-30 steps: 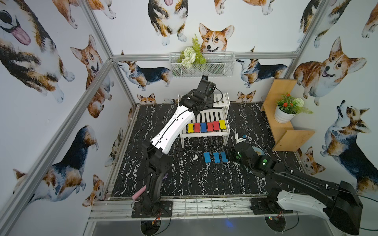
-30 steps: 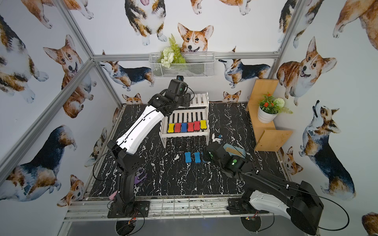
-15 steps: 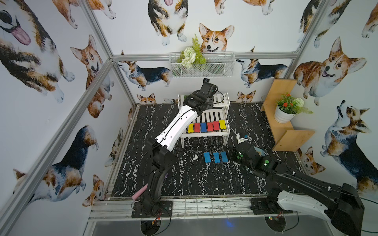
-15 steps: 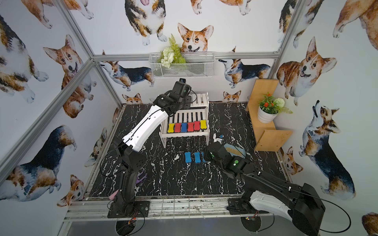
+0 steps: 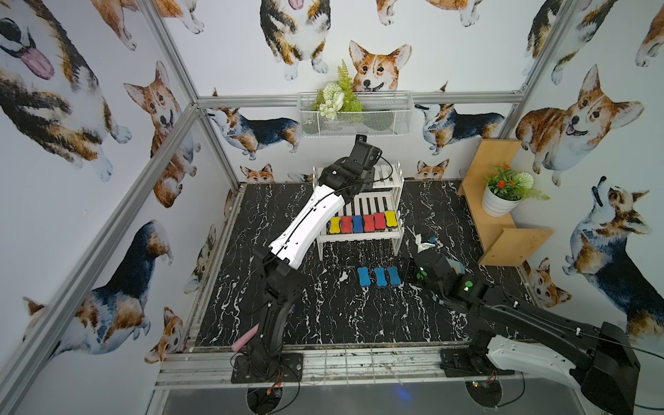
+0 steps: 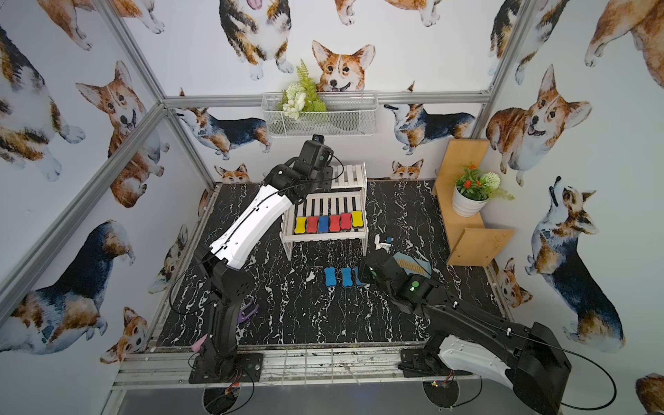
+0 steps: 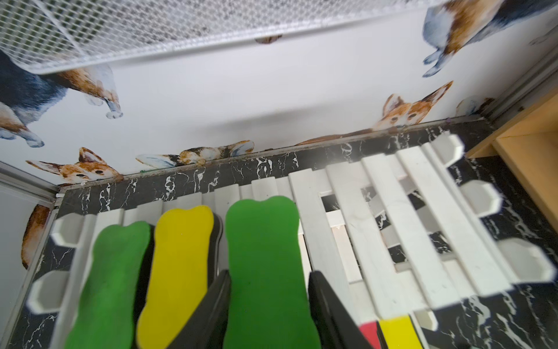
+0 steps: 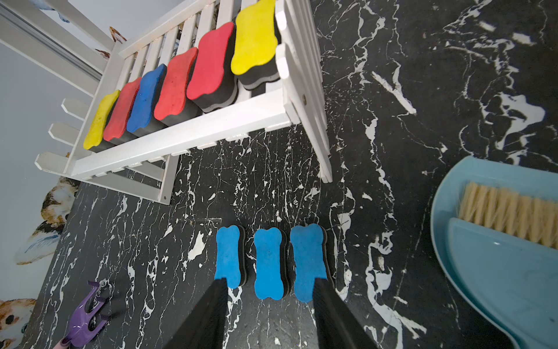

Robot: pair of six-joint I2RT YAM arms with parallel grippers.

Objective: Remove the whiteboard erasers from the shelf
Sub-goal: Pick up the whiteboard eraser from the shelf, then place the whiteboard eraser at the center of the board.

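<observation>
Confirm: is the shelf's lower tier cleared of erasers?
No, six erasers sit in a row on the shelf's lower tier.

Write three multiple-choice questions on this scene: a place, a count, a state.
1. Where do the three blue erasers lie? A on the table, near the shelf; B on the shelf's top tier; C on its lower tier.
2. How many erasers sit on the lower tier? A four; B six; C eight.
3. The right end effector is: A open, empty; B shut on a blue eraser; C shut on the shelf.
1A: marble beneath them. 2B: yellow, red, blue, red, red, yellow. 3A: fingers apart, nothing between.
</observation>
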